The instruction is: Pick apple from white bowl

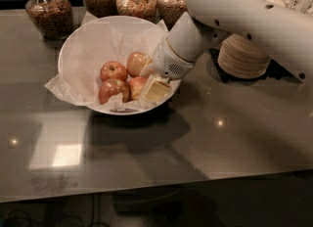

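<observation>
The white bowl (73,50), lined with crumpled white paper, stands at the table's back left. It holds several apples. The orange-red apple (137,86) lies at the front right of the pile, partly hidden by my gripper. Two darker red apples (113,70) (111,91) lie to its left, and a paler yellow apple (137,62) lies behind it. My gripper (155,90) is down inside the bowl at its right side, against the orange-red apple's right flank. The white arm (234,11) reaches in from the upper right.
Several glass jars of brown grains (47,11) (137,2) stand along the table's back edge behind the bowl. A stack of tan paper bowls (243,57) stands just right of the arm. The dark glossy table (205,138) extends toward the front edge.
</observation>
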`<state>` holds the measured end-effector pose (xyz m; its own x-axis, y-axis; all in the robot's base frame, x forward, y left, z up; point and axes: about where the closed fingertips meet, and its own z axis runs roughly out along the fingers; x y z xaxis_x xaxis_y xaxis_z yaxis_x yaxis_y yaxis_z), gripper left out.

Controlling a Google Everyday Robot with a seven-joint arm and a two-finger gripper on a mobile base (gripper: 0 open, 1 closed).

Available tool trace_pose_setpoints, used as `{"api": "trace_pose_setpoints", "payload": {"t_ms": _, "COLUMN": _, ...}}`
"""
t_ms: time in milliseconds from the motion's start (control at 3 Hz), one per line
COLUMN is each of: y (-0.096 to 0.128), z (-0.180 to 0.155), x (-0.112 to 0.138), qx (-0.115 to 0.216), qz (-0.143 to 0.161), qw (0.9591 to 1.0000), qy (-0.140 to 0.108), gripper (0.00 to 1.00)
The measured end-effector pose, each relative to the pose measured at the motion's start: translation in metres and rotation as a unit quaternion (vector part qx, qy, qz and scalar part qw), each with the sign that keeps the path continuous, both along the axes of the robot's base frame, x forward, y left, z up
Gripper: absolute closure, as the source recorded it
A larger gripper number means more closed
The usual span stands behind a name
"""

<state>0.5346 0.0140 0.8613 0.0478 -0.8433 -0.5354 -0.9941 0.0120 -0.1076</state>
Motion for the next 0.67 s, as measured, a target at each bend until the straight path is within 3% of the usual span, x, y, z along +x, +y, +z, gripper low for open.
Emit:
{"api": "trace_pose_setpoints", "payload": {"t_ms": 333, "y": 0.0, "z": -0.004, "x": 0.001, "qx": -0.003, "qz": -0.001, "qw": 1.0, "qy": 0.007, "gripper": 0.5}}
{"api": "trace_pose_setpoints", "payload": {"t_ms": 667, "y": 0.0, "z": -0.004, "x": 0.001, "qx": -0.003, "qz": -0.001, "qw": 1.0, "qy": 0.007, "gripper": 0.69}}
